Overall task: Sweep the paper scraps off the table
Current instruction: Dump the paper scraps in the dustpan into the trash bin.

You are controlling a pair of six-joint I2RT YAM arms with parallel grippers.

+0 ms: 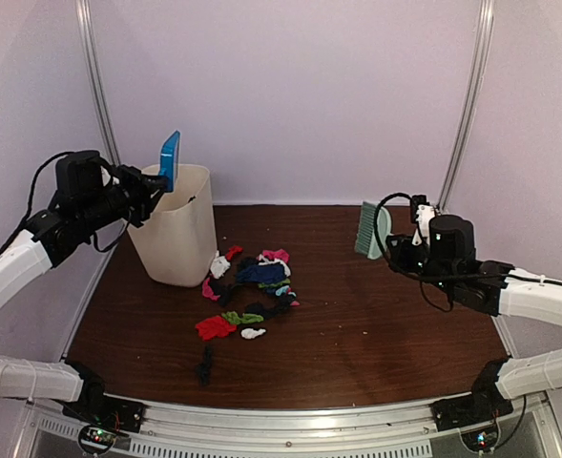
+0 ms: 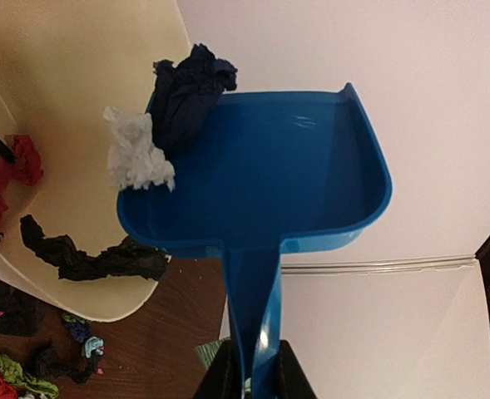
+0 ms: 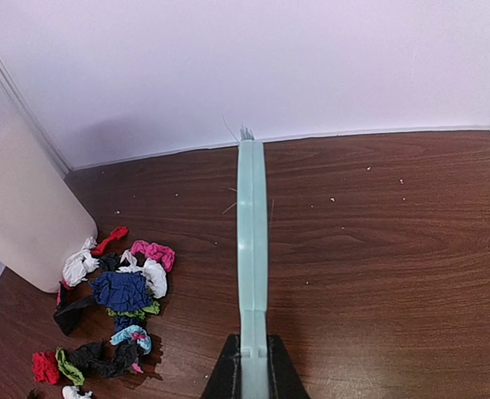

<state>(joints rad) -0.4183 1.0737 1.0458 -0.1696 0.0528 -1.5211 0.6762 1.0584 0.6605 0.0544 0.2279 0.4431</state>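
Note:
Paper scraps in pink, red, blue, black, green and white lie in a loose pile on the table; they also show in the right wrist view. My left gripper is shut on the handle of the blue dustpan, held tilted over the cream bin. A dark blue scrap and a white scrap sit at the pan's lip; more scraps lie inside the bin. My right gripper is shut on the pale green brush, held above the table at the right.
The cream bin stands at the back left of the table. White walls close the back and sides. A silver metal rail runs along the front edge. A few scraps lie on the wood beside the bin.

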